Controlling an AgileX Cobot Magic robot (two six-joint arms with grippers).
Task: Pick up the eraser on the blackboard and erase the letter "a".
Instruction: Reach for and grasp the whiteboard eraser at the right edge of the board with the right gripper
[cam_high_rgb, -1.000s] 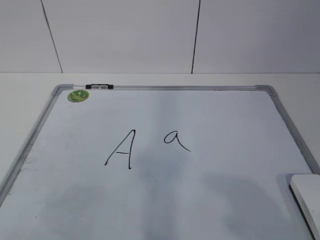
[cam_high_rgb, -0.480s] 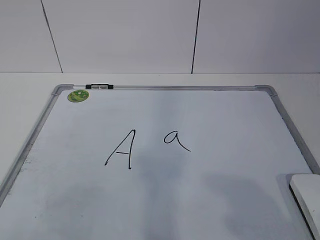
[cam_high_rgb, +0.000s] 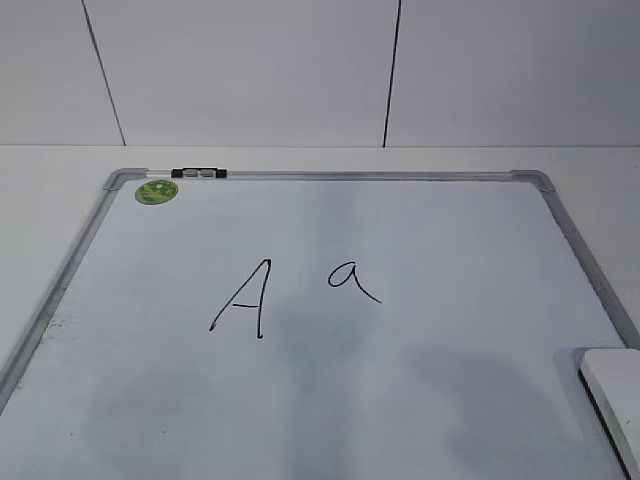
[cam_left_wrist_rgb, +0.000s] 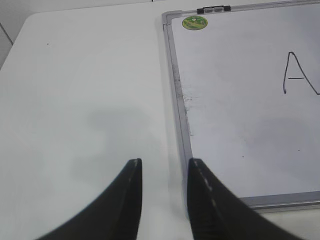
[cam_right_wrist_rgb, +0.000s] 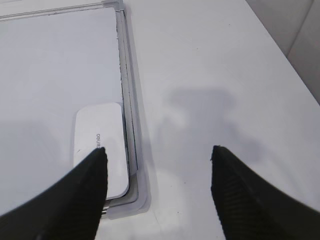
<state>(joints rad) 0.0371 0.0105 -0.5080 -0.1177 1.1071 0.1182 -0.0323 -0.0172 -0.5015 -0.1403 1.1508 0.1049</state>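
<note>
I see the eraser lying flat in the near right corner of the blackboard, against its frame. My right gripper hangs above that corner, fingers wide apart, offset right over the bare surface. My left gripper idles off the board's left edge, fingers slightly apart. The letter "a" sits mid-board, right of the capital "A".
</note>
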